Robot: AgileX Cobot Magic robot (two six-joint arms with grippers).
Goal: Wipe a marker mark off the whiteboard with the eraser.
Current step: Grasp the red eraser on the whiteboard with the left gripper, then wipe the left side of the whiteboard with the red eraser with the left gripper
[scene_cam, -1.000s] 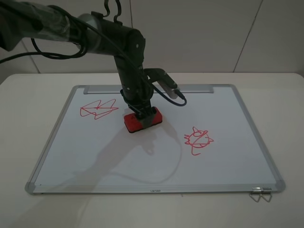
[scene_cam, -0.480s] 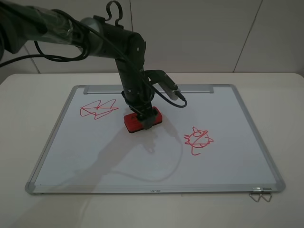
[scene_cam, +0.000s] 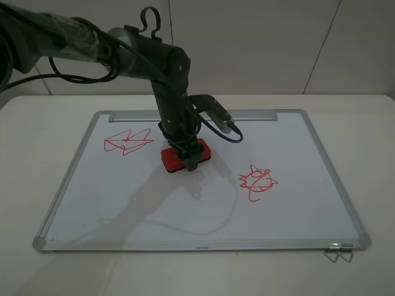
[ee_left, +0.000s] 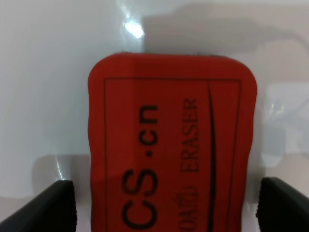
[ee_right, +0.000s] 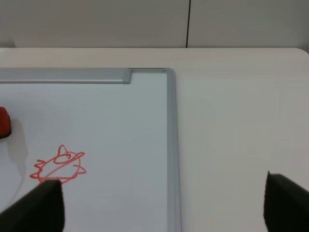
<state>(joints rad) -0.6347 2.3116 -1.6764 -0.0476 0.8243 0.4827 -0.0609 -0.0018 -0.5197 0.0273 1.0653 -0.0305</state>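
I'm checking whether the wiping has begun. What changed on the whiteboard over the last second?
The left end effector sank slightly lower over the eraser. Its fingers straddle the eraser with gaps on both sides, so nothing has been gripped. The eraser stayed where it was, and the zigzag mark, the round scribble and the whiteboard are unchanged.

Whiteboard [scene_cam: 123, 209] flat on table [scene_cam: 37, 123]; eraser [scene_cam: 176, 158] on board, mid-width, toward far edge; marker mark [scene_cam: 128, 141] left of it; round scribble [scene_cam: 257, 180] right, nearer front
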